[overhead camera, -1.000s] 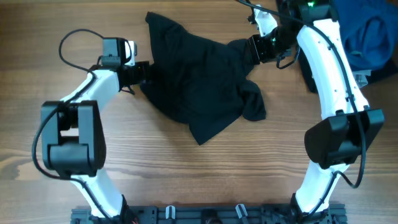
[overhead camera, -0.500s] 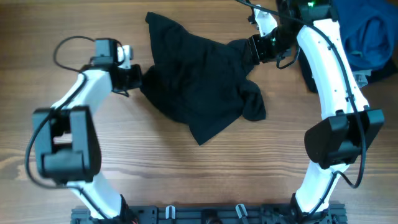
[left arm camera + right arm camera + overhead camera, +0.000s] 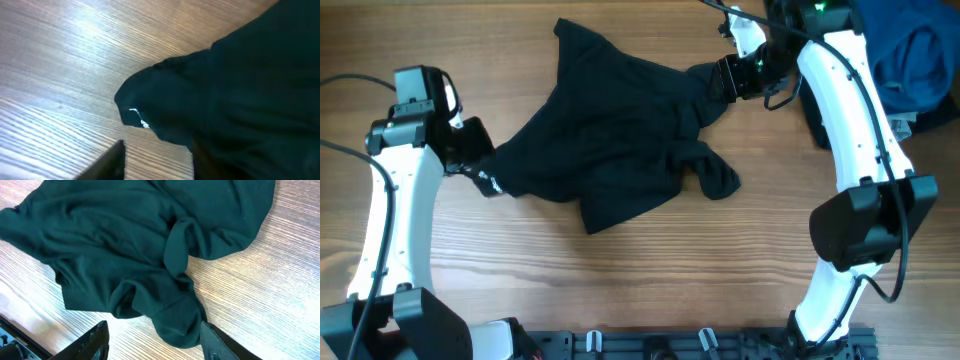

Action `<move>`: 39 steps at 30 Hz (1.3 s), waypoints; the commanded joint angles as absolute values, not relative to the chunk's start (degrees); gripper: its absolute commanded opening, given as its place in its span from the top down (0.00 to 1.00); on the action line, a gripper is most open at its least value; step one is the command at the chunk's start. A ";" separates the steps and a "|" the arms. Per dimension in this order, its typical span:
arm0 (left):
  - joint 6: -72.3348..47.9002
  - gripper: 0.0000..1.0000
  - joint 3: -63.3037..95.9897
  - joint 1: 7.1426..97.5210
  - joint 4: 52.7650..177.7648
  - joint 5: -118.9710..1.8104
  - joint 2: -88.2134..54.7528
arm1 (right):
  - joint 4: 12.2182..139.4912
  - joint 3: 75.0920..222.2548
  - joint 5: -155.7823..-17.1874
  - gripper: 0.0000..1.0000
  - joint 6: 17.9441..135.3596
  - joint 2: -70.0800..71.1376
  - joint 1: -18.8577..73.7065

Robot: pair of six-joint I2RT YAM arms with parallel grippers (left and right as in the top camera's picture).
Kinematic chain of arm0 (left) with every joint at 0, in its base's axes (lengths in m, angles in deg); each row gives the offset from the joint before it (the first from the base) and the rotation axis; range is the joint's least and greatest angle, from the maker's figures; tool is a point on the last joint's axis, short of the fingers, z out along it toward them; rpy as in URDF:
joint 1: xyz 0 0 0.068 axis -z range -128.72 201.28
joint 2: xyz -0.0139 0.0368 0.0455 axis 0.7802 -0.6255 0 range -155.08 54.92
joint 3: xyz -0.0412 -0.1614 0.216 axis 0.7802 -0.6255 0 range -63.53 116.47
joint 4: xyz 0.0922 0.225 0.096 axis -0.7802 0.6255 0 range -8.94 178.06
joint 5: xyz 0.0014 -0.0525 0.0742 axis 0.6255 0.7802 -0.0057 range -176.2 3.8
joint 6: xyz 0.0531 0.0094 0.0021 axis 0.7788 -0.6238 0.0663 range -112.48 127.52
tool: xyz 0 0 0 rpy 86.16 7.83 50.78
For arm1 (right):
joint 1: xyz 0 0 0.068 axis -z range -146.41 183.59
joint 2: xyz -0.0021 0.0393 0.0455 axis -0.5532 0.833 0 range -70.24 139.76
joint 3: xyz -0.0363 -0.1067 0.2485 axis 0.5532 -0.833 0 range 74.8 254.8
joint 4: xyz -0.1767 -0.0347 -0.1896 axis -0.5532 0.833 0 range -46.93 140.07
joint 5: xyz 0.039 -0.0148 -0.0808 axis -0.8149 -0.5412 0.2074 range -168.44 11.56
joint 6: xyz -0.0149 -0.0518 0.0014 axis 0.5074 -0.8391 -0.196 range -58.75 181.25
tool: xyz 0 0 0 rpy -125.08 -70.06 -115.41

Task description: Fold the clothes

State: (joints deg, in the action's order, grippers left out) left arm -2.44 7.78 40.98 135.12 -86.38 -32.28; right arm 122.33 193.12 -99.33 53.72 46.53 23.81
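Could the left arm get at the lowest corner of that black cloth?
Probably yes: the corner lies on the wooden table, with nothing between it and the left pincer nearby.

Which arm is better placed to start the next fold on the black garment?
Probably left. The left gripper sits right at the black garment's stretched-out left edge, well placed to carry it across. The right gripper is at the far bunched corner, jaws apart.

Nothing can be read: the clothes (image 3: 620, 140) bear only a tiny white mark (image 3: 136, 117) (too blurred to make out) at their nine o'clock edge.
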 commanded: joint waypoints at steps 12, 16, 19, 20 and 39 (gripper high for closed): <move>-1.93 0.40 2.99 40.52 136.98 -85.62 -36.98 | 121.37 193.16 -98.93 0.38 53.77 45.61 23.74; -1.96 0.48 2.88 40.52 143.89 -80.63 -37.40 | 124.43 193.14 -98.93 0.39 54.23 47.75 23.98; -1.96 0.53 1.68 40.56 144.70 -77.62 -37.40 | 124.72 190.34 -98.76 0.43 55.54 48.47 24.03; -1.98 0.55 0.67 40.56 143.82 -76.46 -37.42 | 124.50 189.19 -98.74 0.43 55.84 48.47 24.03; -4.99 0.69 -12.92 40.56 109.94 -81.11 -41.00 | 120.96 180.42 -98.30 0.49 58.71 48.25 24.05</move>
